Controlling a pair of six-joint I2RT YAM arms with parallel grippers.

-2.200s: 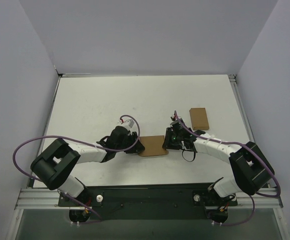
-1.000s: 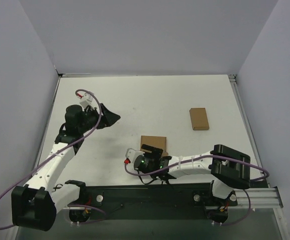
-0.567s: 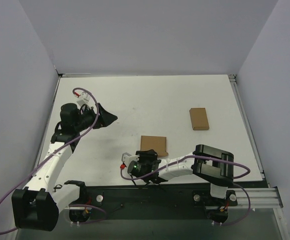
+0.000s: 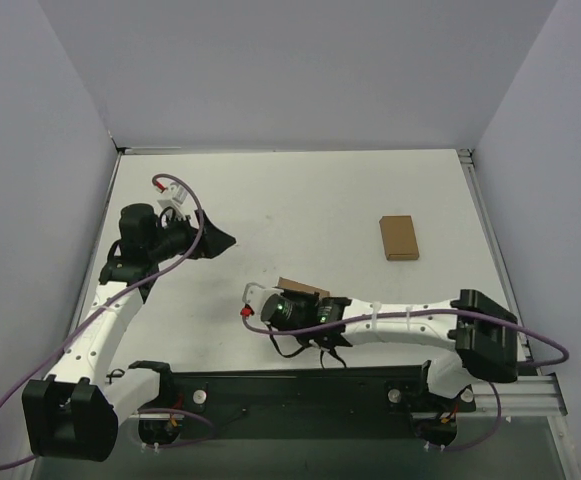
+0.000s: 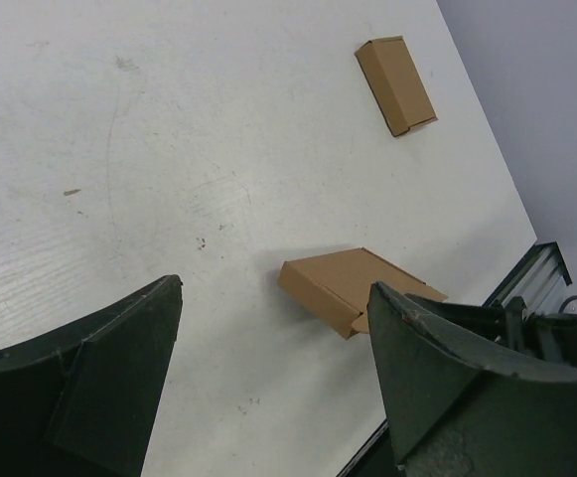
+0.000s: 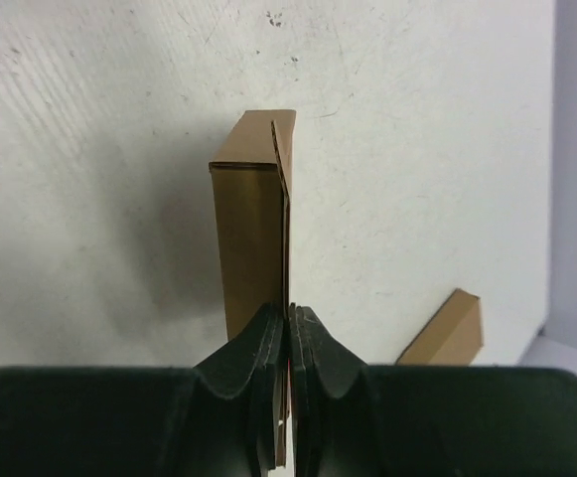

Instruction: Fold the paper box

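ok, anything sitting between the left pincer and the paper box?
Nothing. The top view shows only bare white table between the open left pincer and the paper box. The left wrist view shows the same.

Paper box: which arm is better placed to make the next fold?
Right. The right arm has its jaws shut on a thin edge flap of the paper box. The left arm hovers well off to the side, jaws open, touching nothing.
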